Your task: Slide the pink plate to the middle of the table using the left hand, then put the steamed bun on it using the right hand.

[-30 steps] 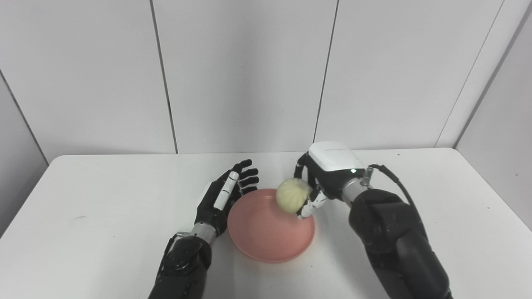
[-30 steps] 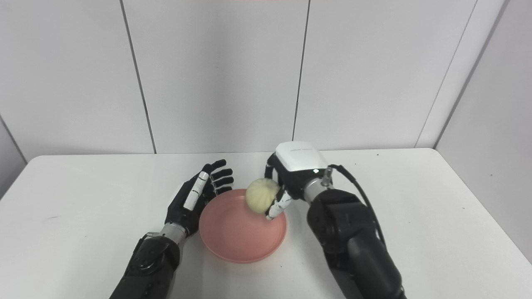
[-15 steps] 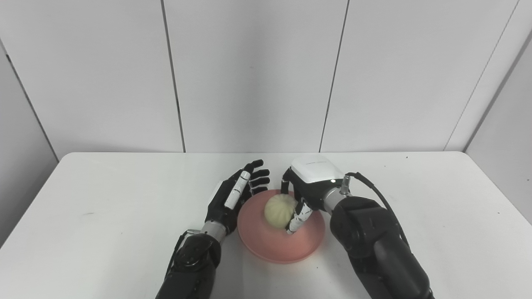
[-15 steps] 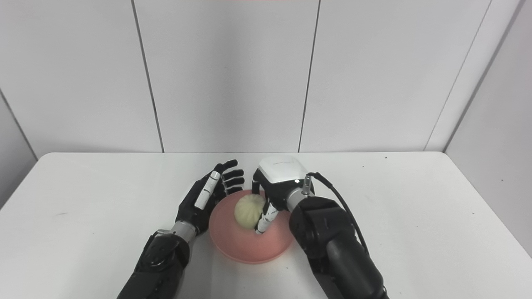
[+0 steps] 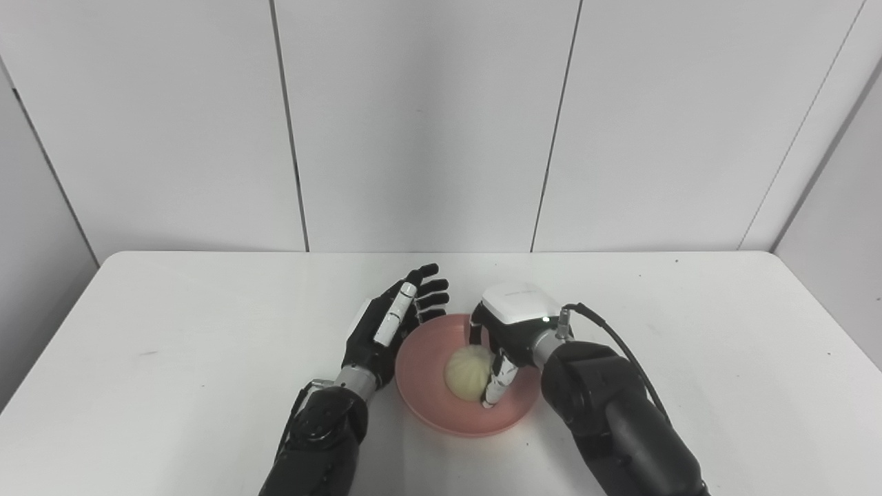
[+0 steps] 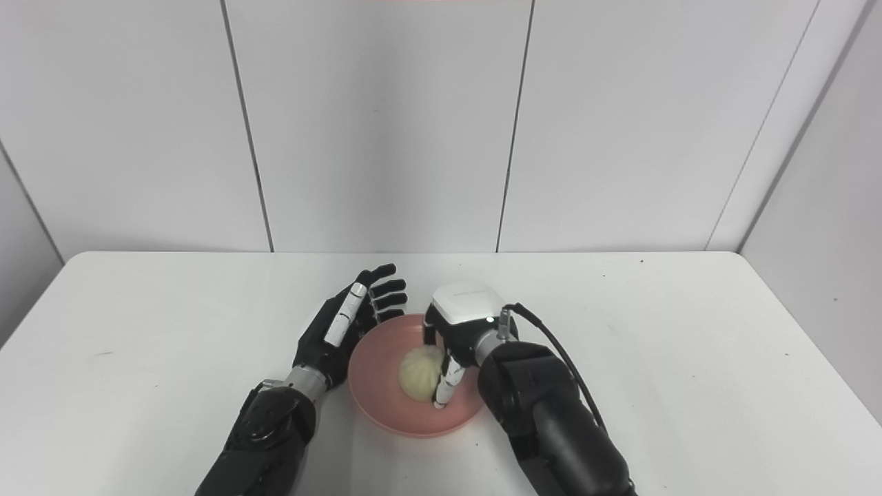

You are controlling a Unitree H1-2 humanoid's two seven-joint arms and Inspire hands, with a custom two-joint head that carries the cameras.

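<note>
Steamed bun [image 5: 468, 373], grasped by right robot hand [image 5: 511, 335], sits in pink plate [image 5: 427, 386]; left robot hand [image 5: 386, 333] released beside it.

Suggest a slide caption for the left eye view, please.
Right hand lowers steamed bun onto pink plate; left hand open beside it.

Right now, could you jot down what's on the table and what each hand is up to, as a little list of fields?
table: white, in front of a plain panelled wall
plate: pink, round, near the middle of the table
bun: pale, round, down inside the plate
right hand: over the plate, fingers closed around the bun
left hand: open, fingers spread, beside the plate's left edge, holding nothing
task stage: bun at the plate, not yet let go
</note>
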